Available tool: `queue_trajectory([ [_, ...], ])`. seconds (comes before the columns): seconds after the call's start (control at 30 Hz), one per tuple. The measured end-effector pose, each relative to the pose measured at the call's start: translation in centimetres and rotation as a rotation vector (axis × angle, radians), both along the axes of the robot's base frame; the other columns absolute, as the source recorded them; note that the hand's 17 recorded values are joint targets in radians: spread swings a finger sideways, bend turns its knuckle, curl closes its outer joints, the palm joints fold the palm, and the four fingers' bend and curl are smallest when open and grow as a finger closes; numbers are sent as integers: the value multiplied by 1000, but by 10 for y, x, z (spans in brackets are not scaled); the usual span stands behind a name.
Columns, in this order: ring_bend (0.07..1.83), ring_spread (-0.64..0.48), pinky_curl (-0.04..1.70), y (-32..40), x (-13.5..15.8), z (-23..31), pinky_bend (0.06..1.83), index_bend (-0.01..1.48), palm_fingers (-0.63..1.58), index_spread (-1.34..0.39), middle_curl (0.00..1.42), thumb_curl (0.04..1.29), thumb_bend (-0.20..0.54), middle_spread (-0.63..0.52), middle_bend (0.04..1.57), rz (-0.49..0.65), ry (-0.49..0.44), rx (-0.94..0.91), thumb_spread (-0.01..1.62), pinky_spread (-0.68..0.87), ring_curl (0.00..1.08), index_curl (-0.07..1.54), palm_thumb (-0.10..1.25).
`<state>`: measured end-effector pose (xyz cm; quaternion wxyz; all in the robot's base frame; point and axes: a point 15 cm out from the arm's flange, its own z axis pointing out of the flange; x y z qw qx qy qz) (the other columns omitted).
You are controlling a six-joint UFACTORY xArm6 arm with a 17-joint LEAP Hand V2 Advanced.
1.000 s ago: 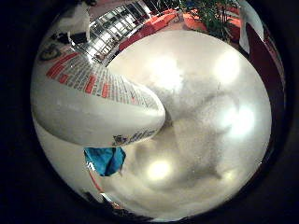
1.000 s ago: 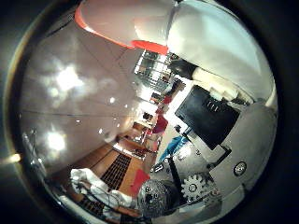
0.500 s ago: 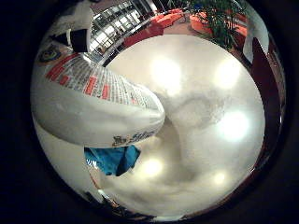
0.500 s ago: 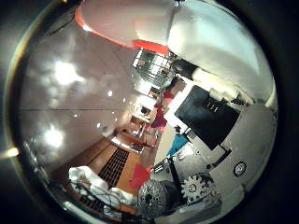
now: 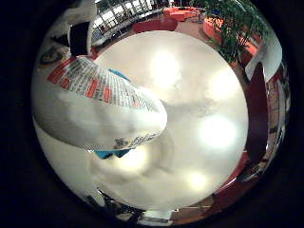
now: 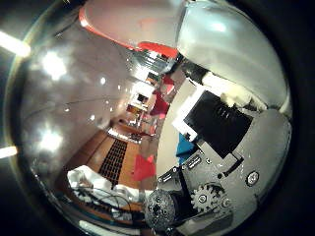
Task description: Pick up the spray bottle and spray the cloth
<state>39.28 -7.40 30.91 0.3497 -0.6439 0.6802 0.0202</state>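
Close against the palm in the little-finger-side view, the spray bottle filled much of the picture, its white body lying across the glossy white worktop. A blue cloth peeked out from behind the bottle on that worktop, mostly hidden. A dark finger part showed near the bottle's upper end.

On the thumb side, the hand showed its black and white fingers bent round the bottle's pale body, so it seemed clamped on the bottle. The red spray head sat beside it.

My judgement: the smooth, rounded bottle could twist or slip in the grip while the trigger was pressed. With the cloth largely hidden, the nozzle might point off it and wet the worktop instead.
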Motion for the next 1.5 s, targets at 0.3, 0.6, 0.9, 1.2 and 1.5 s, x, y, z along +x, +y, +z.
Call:
queue_trajectory([
  [0.3, 1457, -169, 1245, 18, -21, 46, 1056, 1165, 1172, -200, 625, 721, -15, -92, 1394, 142, 172, -275, 957, -199, 637, 730, 1040],
  [0.6, 1456, -171, 1268, 26, -32, 60, 1042, 1171, 1172, -201, 623, 732, -17, -92, 1395, 271, 360, -560, 956, -208, 635, 730, 1032],
  [0.9, 1456, -171, 1278, 25, -40, 56, 1038, 1163, 1170, -204, 622, 742, -16, -92, 1397, 309, 450, -818, 944, -214, 636, 734, 1016],
  [1.2, 1454, -174, 1283, 27, -39, 36, 1039, 1153, 1164, -206, 622, 747, -15, -92, 1400, 304, 562, -961, 950, -218, 640, 738, 1011],
  [1.5, 1446, -175, 1284, 33, -30, 11, 1040, 1150, 1164, -208, 624, 750, -15, -93, 1398, 296, 611, -958, 953, -220, 647, 743, 1010],
])
